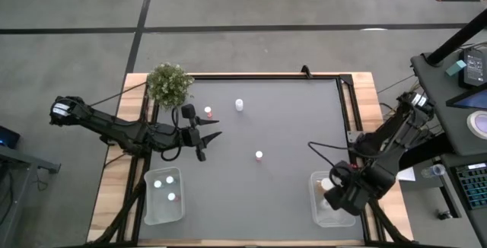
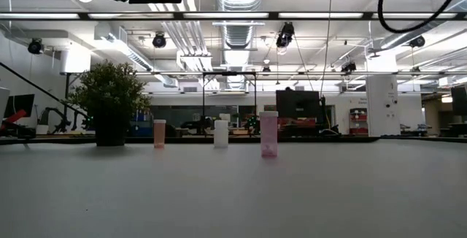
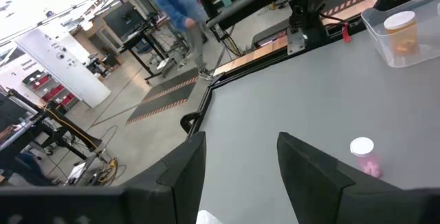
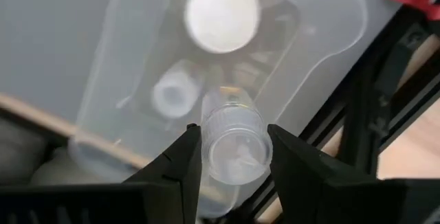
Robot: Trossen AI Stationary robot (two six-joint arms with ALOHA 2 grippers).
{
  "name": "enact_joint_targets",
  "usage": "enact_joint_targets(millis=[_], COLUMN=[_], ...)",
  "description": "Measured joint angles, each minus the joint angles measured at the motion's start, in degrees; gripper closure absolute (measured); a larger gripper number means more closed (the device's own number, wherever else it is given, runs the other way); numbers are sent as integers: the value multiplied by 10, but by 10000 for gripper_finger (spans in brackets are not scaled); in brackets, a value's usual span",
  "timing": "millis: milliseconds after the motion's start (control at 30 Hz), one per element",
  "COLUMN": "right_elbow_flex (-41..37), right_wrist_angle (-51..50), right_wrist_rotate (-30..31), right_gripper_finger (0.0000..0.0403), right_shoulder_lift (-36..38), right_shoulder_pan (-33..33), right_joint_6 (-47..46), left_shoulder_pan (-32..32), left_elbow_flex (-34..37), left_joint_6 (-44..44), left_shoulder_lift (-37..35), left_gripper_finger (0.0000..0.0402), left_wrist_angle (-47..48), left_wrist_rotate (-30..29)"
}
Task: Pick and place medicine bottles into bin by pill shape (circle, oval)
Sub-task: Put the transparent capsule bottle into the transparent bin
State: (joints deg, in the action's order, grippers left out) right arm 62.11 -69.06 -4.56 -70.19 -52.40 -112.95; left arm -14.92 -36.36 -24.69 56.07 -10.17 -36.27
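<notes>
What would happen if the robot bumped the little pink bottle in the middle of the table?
The pink bottle stands tall and narrow on a small base, so a bump up high would probably tip it. It looks round, so once down it might roll across the smooth grey table. It seems small, likely light and easy to knock.

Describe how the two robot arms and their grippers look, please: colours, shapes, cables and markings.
Both arms are black and jointed. The left arm has a white marking at its outer end and thin cables beside it. The left gripper has two black pointed fingers. The right gripper has flat dark fingers; a black cable loops near the right arm.
</notes>
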Motion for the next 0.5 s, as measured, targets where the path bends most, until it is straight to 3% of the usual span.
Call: enact_joint_targets(millis=[500], right_elbow_flex=[-68], right_wrist_angle=[30], right_wrist_rotate=[13], right_gripper_finger=[271], right_shoulder_lift=[-1], right_shoulder_pan=[0], right_joint_6=[16], left_shoulder_pan=[0], left_elbow_flex=[0], left_joint_6=[0], left_shoulder_lift=[0], left_gripper_finger=[240], left_wrist_angle=[0], left_wrist_rotate=[0])
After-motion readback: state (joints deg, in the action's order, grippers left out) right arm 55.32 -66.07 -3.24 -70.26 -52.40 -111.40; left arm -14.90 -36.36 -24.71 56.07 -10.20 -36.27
